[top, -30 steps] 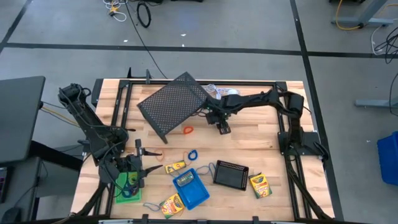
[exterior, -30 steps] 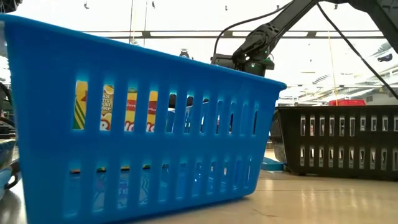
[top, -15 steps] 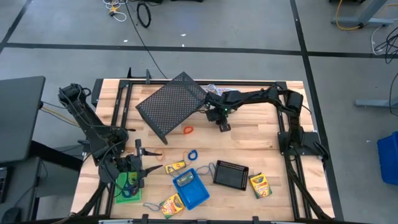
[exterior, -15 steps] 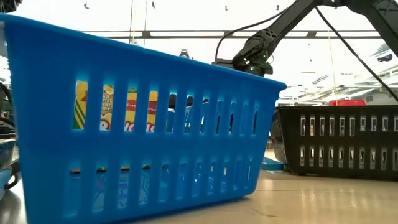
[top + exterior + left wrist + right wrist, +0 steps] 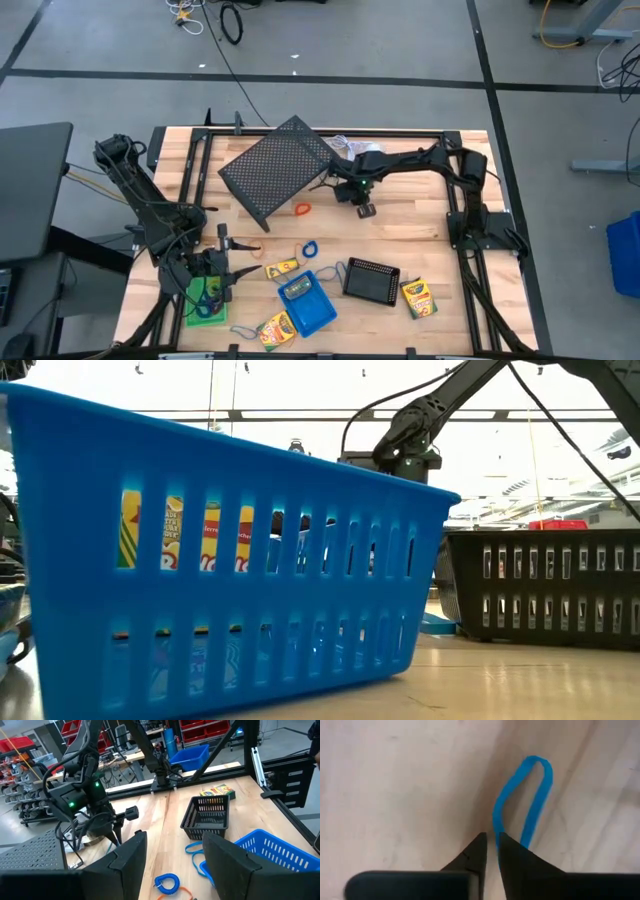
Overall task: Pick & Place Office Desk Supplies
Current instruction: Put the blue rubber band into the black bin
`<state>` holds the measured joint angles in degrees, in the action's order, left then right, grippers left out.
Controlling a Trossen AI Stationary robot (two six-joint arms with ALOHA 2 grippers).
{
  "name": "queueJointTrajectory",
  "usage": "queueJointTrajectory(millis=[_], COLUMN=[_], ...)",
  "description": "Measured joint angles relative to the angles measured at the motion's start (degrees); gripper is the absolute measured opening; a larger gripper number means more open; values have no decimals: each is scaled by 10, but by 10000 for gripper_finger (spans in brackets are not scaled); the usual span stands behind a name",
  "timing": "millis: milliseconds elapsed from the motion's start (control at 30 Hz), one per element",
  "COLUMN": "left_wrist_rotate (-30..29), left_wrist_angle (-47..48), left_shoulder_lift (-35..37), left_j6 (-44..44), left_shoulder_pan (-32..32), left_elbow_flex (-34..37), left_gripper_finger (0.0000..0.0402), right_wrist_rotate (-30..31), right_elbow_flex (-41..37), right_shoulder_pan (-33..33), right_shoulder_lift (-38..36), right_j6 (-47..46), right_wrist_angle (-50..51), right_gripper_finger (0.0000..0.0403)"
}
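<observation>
Blue loop [image 5: 540,795]: a thin elastic band lying on the bare wooden table [image 5: 420,225] towards its far side, right of the large mesh rack [image 5: 277,167]. One end runs in between the tips of the right gripper [image 5: 490,847]. The jaws are pressed nearly together and pinch that end. The rest of the band lies flat on the wood.

Left gripper [image 5: 172,855]: over the green tray [image 5: 205,305] at the near left corner, jaws spread, nothing between them.

Other items:
- Orange loop [image 5: 301,209], just beside the rack's near edge.
- Coiled loop [image 5: 309,247], also blue, mid-table.
- Blue tray [image 5: 310,305], a grey-green pack [image 5: 297,290] inside.
- Black tray [image 5: 371,281], just right of the blue tray.
- Loose boxes at three spots: right of the black tray [image 5: 417,297], left of the blue tray [image 5: 282,268] and at the near edge [image 5: 275,328].
</observation>
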<state>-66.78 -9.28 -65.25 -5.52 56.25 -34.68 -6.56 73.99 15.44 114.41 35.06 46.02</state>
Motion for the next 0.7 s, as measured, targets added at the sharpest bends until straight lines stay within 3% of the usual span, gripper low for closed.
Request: queueJointTrajectory(millis=[133,200,533,700], left_wrist_rotate=[1,9,15,26], left_wrist_angle=[0,-1,-6,-11], left_shoulder_lift=[0,0,0,0], left_j6=[0,1,9,12], left_shoulder_pan=[0,0,0,0], left_elbow_flex=[0,0,0,0], left_gripper_finger=[201,201,201,201], right_wrist_rotate=[-55,-47,80,110], right_elbow_flex=[-2,-2,15,26], right_shoulder_pan=[-33,-53,-139,-123], right_shoulder_lift=[2,1,-10,-14], right_j6=[5,2,-22,-6], right_wrist_angle=[31,37,44,-24], right_gripper_finger=[6,4,7,50])
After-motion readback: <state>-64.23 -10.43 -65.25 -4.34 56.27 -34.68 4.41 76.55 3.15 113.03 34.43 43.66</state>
